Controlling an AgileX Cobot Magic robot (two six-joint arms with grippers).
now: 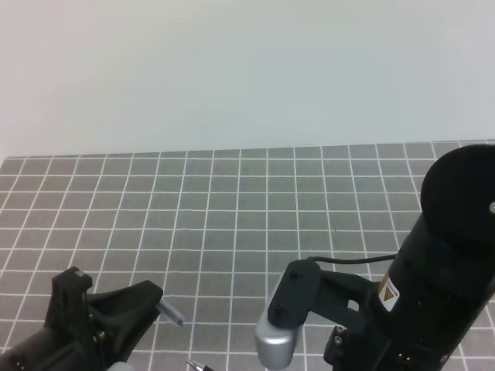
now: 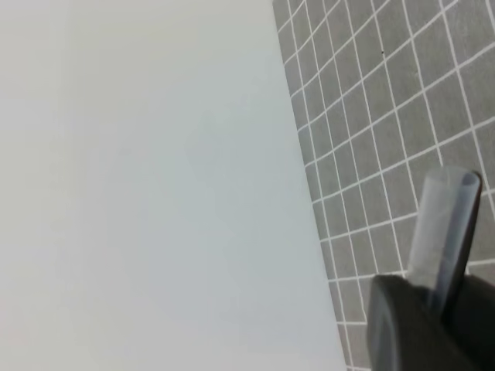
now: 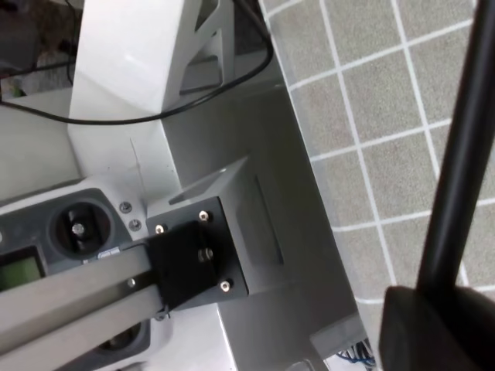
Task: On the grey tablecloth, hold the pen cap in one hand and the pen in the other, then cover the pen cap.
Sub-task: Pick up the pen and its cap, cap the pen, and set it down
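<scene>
The grey tablecloth (image 1: 255,201) fills the lower half of the high view. At the bottom left, my left gripper (image 1: 151,300) is shut on the pen cap (image 1: 172,313), a short greyish tube poking out to the right, above the cloth. In the left wrist view the pen cap (image 2: 445,228) sticks up past a dark finger (image 2: 406,325). My right gripper (image 3: 437,305) is shut on the pen (image 3: 464,154), a long black stick rising from its fingers. In the high view only the pen's silvery tip (image 1: 198,365) shows at the bottom edge, just below the cap; the right gripper's fingers lie below the picture.
The bulky black right arm (image 1: 441,294) fills the bottom right corner. A pale wall (image 1: 247,69) rises behind the cloth's far edge. The right wrist view shows the table's edge, a white stand (image 3: 147,54), a metal bracket (image 3: 197,255) and cables off the cloth.
</scene>
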